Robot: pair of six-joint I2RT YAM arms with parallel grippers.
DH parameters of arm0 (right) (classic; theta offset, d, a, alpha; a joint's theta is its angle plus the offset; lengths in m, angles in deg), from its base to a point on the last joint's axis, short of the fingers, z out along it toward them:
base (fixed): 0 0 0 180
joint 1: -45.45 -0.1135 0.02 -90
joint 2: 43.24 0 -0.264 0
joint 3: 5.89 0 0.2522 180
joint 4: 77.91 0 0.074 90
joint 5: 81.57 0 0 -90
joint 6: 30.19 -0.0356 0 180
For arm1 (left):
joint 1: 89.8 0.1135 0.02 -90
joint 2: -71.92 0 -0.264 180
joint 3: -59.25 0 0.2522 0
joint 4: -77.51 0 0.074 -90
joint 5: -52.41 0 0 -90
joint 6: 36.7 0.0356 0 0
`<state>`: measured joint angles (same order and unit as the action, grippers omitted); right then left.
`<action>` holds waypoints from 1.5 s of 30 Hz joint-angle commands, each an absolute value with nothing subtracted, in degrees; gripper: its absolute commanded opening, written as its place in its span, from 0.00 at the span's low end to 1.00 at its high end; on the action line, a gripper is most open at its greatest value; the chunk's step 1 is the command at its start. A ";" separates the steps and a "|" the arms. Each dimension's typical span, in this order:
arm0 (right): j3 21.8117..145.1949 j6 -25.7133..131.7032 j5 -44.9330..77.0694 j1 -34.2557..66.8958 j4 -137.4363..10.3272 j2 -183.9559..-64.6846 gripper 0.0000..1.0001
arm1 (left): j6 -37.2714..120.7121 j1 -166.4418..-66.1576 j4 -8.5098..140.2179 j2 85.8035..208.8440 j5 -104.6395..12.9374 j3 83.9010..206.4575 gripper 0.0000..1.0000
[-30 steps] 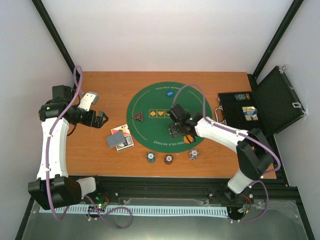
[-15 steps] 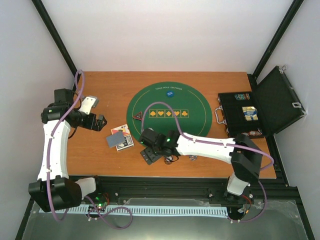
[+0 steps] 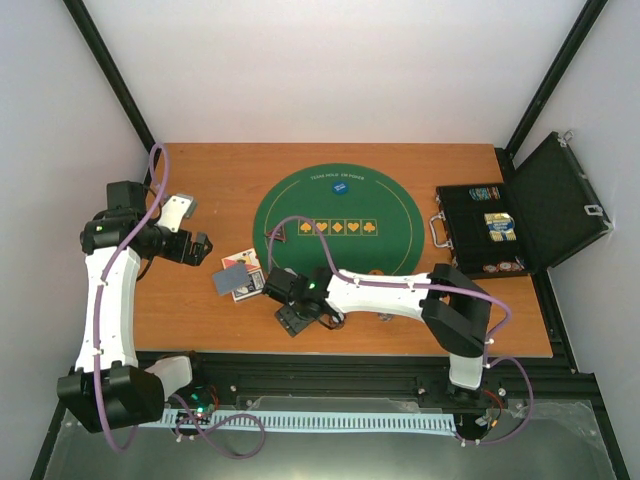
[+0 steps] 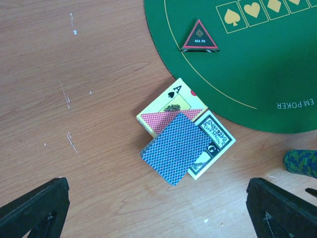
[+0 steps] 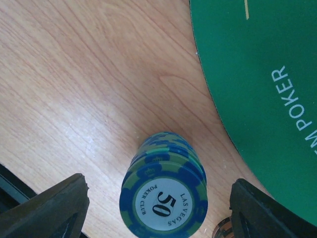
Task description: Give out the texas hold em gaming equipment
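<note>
Right gripper point(image 5: 157, 206) hangs just off the mat point(image 5: 257, 74), fingers point(image 5: 44, 208) spread wide, chip stack point(image 5: 163, 196) upright squarely between them, untouched.

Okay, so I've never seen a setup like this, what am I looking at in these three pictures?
Two white robot arms are mounted on the black frame along the front of a wooden table, each ending in a two-finger gripper. The wide picture looks down from above; the other two come from cameras on the wrists, so the dark shapes in their lower corners are the gripper's own fingers. On the table lie a round green poker mat with a triangular All In marker on it, a few playing cards and a stack of 50 chips; an open black case sits at the right. The left gripper hovers open near the cards. The right gripper stands open around the chip stack, not touching it. Nothing is held.
</note>
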<state>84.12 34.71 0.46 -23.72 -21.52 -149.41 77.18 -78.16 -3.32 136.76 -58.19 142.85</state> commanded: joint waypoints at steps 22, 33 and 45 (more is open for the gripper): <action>83.40 34.17 -1.83 -22.94 -23.23 -151.36 0.42 | 78.04 -78.00 -2.42 135.05 -57.09 143.31 1.00; 87.04 34.95 -2.56 -22.54 -20.42 -148.60 0.26 | 78.34 -77.98 -2.18 135.02 -56.64 143.15 1.00; 96.95 40.15 -3.35 -14.32 -16.60 -150.05 0.24 | 78.55 -77.96 -2.12 135.45 -55.46 143.30 1.00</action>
